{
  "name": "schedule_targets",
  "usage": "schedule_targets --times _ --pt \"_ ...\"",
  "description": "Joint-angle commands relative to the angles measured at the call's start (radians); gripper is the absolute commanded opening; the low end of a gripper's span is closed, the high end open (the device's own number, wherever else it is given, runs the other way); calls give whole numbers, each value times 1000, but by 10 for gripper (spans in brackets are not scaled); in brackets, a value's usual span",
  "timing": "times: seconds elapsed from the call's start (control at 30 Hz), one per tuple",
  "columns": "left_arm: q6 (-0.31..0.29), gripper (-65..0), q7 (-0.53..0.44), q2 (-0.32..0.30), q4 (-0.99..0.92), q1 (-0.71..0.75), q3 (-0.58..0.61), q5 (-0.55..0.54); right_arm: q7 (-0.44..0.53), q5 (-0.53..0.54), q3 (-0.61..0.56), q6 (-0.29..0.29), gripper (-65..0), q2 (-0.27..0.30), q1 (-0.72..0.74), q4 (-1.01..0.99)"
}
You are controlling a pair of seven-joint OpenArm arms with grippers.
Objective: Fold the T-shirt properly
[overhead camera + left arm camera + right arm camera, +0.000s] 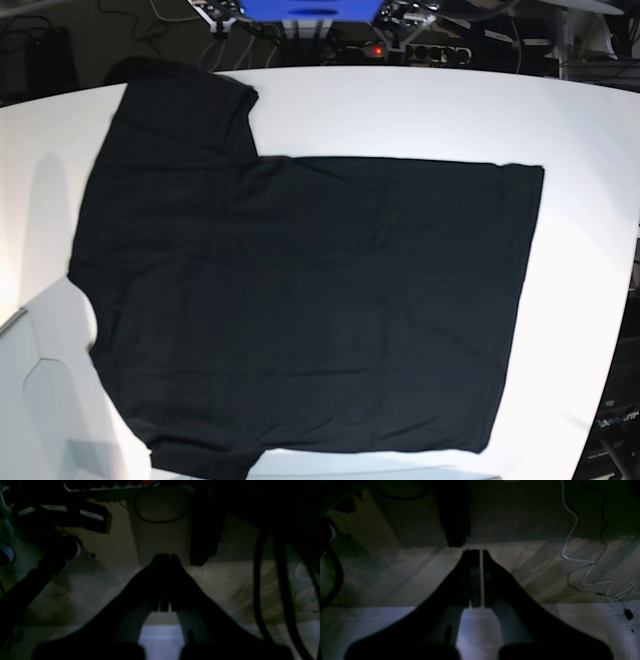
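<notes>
The black T-shirt [300, 300] lies spread flat on the white table [420, 110] in the base view. Its neck side is to the left, its straight hem to the right, and one short sleeve [185, 100] points to the far left corner. Both arms show only at the top edge of that view. In the left wrist view, my left gripper [165, 557] is shut and empty, hanging dark over the table's edge [162, 640] and the floor. My right gripper [477, 552] looks the same in its wrist view, fingers together with nothing between them. No cloth appears in either wrist view.
Cables and electronics [400, 45] crowd the space beyond the table's far edge. On the floor lie a white cable [572, 542] and a black loop of cable [160, 510]. A dark upright post [455, 517] stands just beyond the right gripper's fingertips.
</notes>
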Motion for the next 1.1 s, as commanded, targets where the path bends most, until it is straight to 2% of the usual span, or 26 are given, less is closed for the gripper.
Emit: schedule_targets --times 0.0,0.2,0.4,0.7,1.07 --pt "2 -649 1 0 5 4 -1 1 -3 -2 2 16 -650 -1 -8 2" --pt "2 -649 -4 -21 8 30 -1 1 7 -2 -3 16 -650 1 -36 7" --pt "1 -649 -8 -80 31 99 -1 1 3 -2 2 16 -650 25 -195 222" --pt "-1 -649 2 -213 584 418 -1 -1 0 -2 3 16 -650 65 -500 674" --pt "-1 -649 2 -299 1146 754 -2 -1 -3 -2 5 16 -650 87 -852 1240"
